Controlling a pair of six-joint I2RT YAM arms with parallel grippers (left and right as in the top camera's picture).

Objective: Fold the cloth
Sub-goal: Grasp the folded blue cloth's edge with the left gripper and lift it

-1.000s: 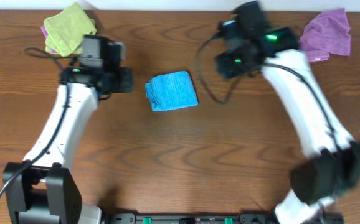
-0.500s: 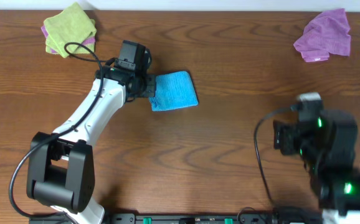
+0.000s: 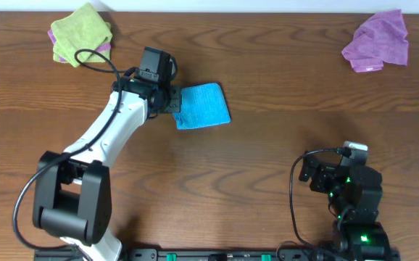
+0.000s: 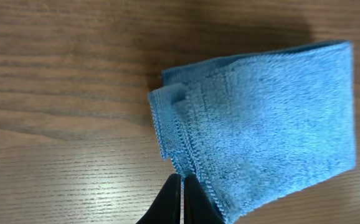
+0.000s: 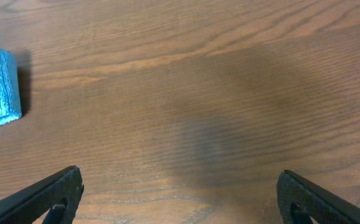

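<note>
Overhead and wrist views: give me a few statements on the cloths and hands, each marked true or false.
1. The cloth lies folded into a compact stack. True.
2. The right hand is shut. False: its fingers stand wide apart over bare table.
3. The left hand is shut, its tips at the cloth's hemmed edge. True.
4. The purple cloth touches the blue one. False: it lies in the far right corner, well apart.

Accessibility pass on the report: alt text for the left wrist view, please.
A folded sky-blue cloth lies on a wooden table, its layered stitched edges toward the camera. The left pincer, shut, has its black tips at the cloth's near hem; whether any fabric is nipped cannot be told.
</note>
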